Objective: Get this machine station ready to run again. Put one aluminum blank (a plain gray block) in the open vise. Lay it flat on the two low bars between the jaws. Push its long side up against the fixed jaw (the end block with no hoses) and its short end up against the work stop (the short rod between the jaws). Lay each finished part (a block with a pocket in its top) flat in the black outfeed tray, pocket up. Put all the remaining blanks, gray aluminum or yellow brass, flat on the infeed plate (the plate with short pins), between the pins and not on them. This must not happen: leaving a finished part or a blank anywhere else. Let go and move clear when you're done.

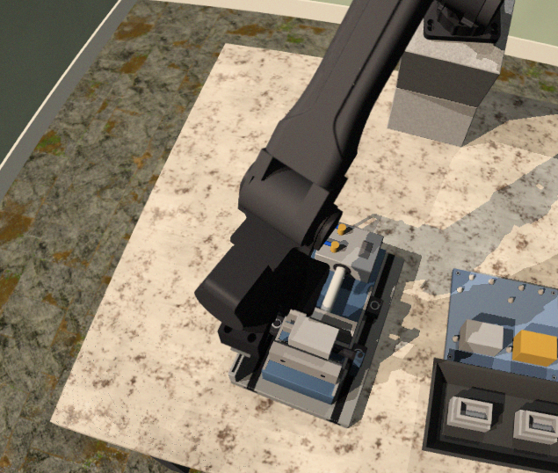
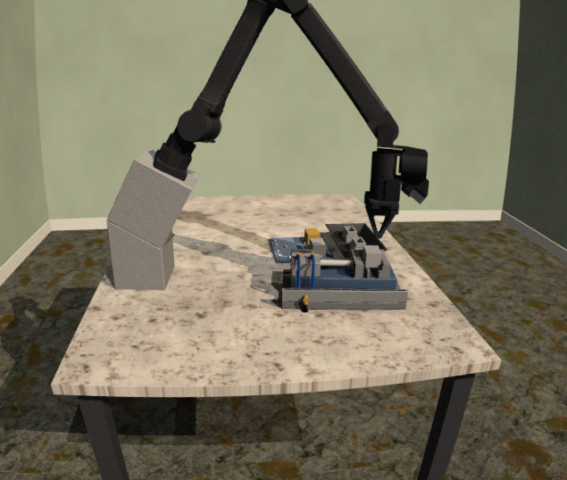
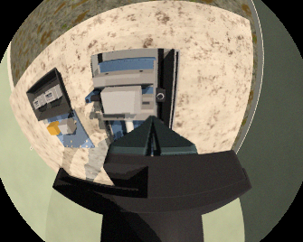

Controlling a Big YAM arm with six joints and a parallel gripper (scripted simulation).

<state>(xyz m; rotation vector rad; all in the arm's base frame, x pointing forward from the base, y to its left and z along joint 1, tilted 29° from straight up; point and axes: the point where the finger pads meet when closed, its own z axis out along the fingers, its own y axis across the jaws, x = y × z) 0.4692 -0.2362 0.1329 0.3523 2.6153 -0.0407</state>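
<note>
My gripper (image 2: 380,235) (image 3: 152,120) is shut and empty, above the vise; the arm hides its fingers in the top view. A gray blank (image 1: 314,335) (image 2: 371,256) (image 3: 121,100) lies between the jaws, beside the fixed jaw (image 1: 304,361) (image 3: 121,80), with one short end near the work stop. Its underside and exact contacts are hidden. Two finished parts (image 1: 469,412) (image 1: 537,425) lie pocket up in the black tray (image 1: 427,406). Another gray blank (image 1: 481,337) (image 3: 68,125) and a yellow brass blank (image 1: 534,347) (image 2: 312,235) (image 3: 53,128) lie on the infeed plate (image 1: 480,300) among its pins.
The vise's hose-side block has orange fittings (image 1: 334,247) and blue hoses (image 2: 298,273). A pale rod (image 1: 333,287) runs toward the moving jaw. The tray adjoins the infeed plate. The arm's gray pedestal (image 1: 434,112) (image 2: 141,258) stands on the table.
</note>
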